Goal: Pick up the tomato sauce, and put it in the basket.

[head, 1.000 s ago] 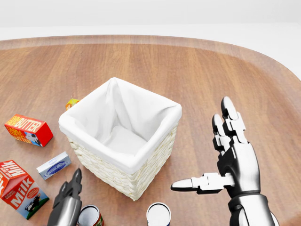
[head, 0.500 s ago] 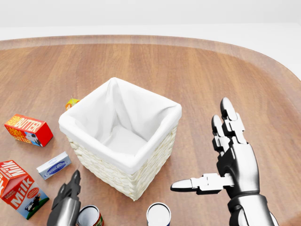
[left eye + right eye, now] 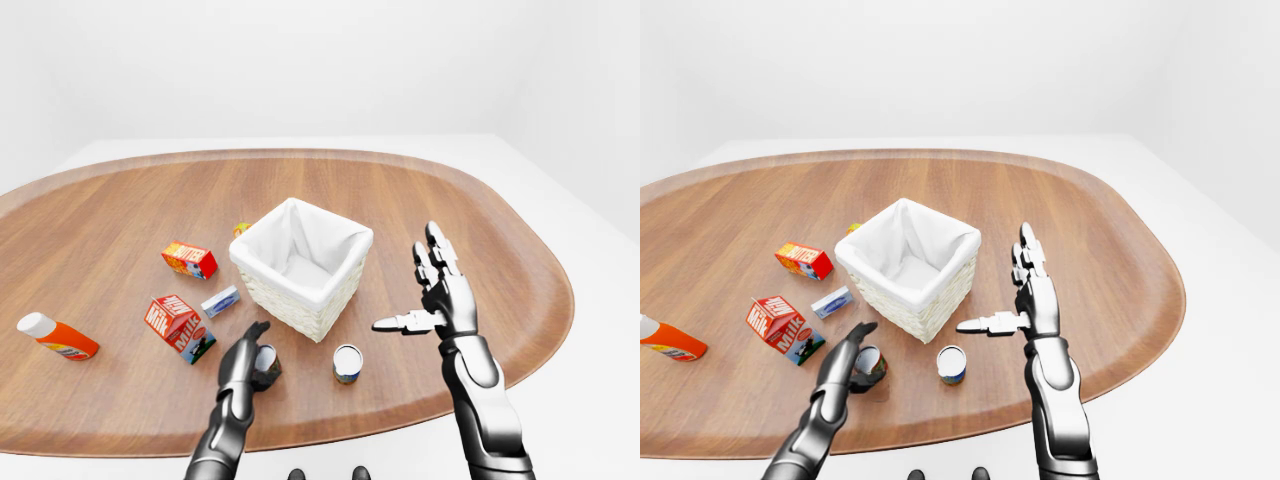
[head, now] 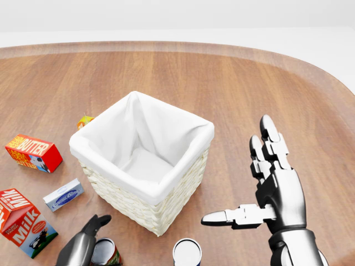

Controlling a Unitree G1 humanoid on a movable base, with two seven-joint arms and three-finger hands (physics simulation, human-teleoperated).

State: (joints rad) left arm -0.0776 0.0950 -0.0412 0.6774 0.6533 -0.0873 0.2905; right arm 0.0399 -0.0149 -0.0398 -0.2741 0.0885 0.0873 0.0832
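early stage: the left hand (image 3: pixel 852 352) curls loosely open around the tomato sauce (image 3: pixel 870 366), not yet gripping; the basket (image 3: pixel 908 268) beyond waits; right hand (image 3: pixel 1032 295) open, idle.

**Glossy Metal Arms, Dark Jointed Fingers**

The robot's right hand (image 4: pixel 270 183) is polished silver-grey metal with black joint segments; its five fingers are blocky, ending in rounded dark tips. Its forearm is a smooth chrome-like cylinder with a ringed wrist. The left hand (image 3: pixel 247 352) shows the same glossy grey shell and dark fingers.
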